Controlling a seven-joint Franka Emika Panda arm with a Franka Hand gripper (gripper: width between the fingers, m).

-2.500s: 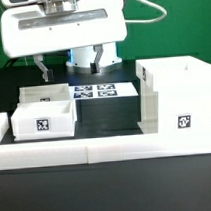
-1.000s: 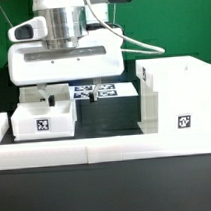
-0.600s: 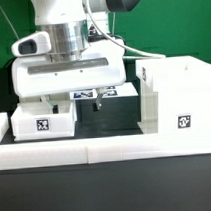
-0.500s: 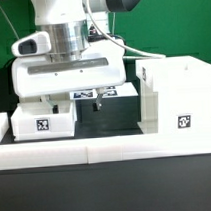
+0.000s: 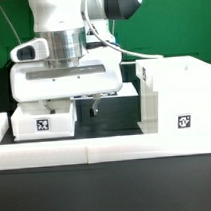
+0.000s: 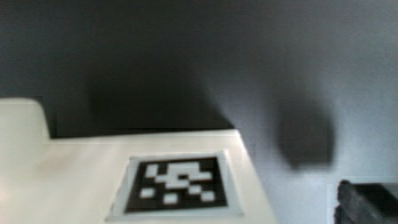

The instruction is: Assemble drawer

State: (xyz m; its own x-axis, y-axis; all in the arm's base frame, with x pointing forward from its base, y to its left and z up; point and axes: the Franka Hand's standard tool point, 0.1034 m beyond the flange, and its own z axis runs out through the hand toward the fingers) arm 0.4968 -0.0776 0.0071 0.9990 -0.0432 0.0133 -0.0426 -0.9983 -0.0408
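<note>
The front tray (image 5: 39, 122) is a small white box with a square tag, at the exterior view's left, behind the front rail. The tall white housing (image 5: 178, 90) stands at the right, also tagged. My gripper (image 5: 74, 110) hangs low over the tray's right wall, jaws spread. One dark finger (image 5: 94, 109) shows just right of the tray; the other shows inside it. The wrist view is blurred and shows a white tagged surface (image 6: 178, 183) close below and one dark fingertip (image 6: 370, 200). The second tray is hidden behind the hand.
A long low white rail (image 5: 116, 146) runs along the table's front. The dark tabletop (image 5: 114, 118) lies between tray and housing. The marker board is almost wholly covered by the arm's white hand (image 5: 67, 75). A green wall stands behind.
The hand has come down and forward from the back, over the trays. Its finger now reaches beside the front tray's right wall. Trays and housing have not moved.
</note>
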